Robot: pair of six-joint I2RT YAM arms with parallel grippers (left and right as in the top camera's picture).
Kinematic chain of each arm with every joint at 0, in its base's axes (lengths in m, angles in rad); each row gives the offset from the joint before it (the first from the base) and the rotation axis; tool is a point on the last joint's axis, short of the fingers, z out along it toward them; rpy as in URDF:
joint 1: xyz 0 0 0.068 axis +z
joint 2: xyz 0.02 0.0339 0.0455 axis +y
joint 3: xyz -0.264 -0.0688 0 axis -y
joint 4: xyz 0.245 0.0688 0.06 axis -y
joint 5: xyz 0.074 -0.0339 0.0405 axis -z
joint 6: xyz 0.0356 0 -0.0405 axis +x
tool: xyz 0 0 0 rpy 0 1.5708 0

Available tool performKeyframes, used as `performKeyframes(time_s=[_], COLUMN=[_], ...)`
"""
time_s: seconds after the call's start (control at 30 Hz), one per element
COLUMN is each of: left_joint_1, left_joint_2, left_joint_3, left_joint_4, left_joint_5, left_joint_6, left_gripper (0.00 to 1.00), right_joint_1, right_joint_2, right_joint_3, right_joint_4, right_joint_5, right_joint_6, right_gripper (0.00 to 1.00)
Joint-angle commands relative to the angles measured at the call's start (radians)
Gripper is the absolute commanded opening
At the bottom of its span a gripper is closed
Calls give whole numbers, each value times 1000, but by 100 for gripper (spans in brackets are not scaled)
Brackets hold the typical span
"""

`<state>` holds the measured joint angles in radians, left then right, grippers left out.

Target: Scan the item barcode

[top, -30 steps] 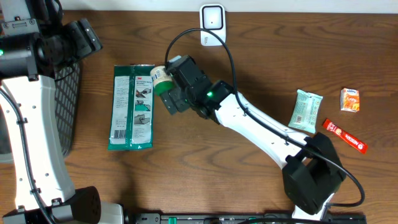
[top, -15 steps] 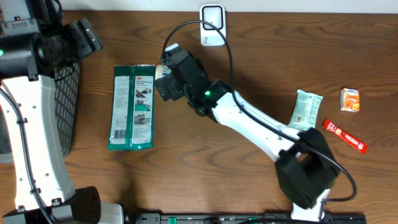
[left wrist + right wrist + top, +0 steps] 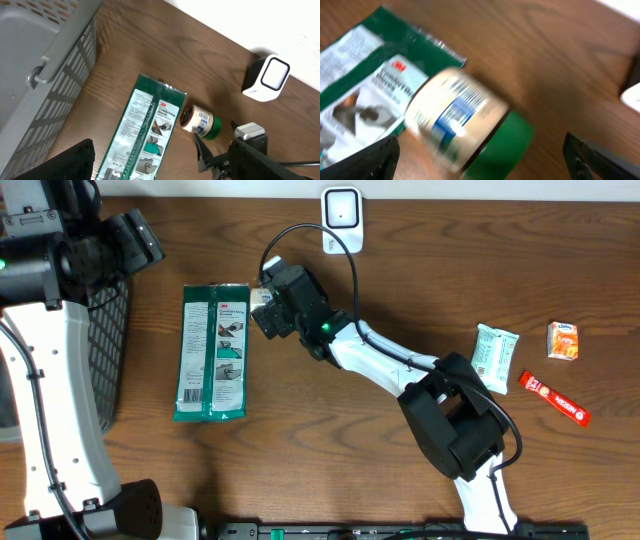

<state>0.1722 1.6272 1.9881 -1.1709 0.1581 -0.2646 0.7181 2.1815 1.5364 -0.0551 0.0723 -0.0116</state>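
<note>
A small cream jar with a green lid (image 3: pixel 465 127) lies on its side on the wooden table, its barcode label facing up and blurred. My right gripper (image 3: pixel 480 162) is open, with one finger on each side of the jar and apart from it. The left wrist view shows the same jar (image 3: pixel 197 121) beside the top right corner of a green 3M packet (image 3: pixel 145 135). The white scanner (image 3: pixel 341 218) stands at the table's back edge. My left gripper (image 3: pixel 130 240) hovers open and holding nothing at the far left, above the basket.
A grey basket (image 3: pixel 105 350) stands at the left edge. A mint-green packet (image 3: pixel 495 358), a small orange box (image 3: pixel 563 340) and a red bar (image 3: pixel 555 398) lie at the right. The right arm stretches diagonally across the middle of the table.
The right arm has reached up and to the left, and its open fingers now straddle the jar, which is mostly covered from above. The left arm has not moved.
</note>
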Motion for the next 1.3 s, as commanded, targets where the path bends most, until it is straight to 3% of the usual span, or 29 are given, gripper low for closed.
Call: performKeyframes(time_s=[0.0,0.2,0.5,0.6,0.87,1.13,1.27], left_joint_1=[3,3,3,3,3,3,3], left_joint_2=[3,3,3,3,3,3,3], left_joint_3=[5,5,5,5,5,5,5], left_joint_4=[-3,-3,-3,-3,-3,-3,-3], left_joint_5=[6,6,6,6,6,6,6], left_joint_6=[8,8,8,8,8,8,8], left_gripper=[85,85,85,85,85,85,85], right_joint_1=[3,3,3,-3,-15,-81,-106], right_joint_2=[-3,-3,-83,-151,-227,-128,-73], right_joint_3=[3,3,3,3,3,3,3], right_joint_4=[-53,-202,-451,-488,-438,-259,-162], right_joint_5=[-108,-311,-335,-273,-106,-176,-275], right_joint_6=[-58,-129,-175,-177,-177,-180,-250], right_gripper=[99,92,80,82,91,97,97])
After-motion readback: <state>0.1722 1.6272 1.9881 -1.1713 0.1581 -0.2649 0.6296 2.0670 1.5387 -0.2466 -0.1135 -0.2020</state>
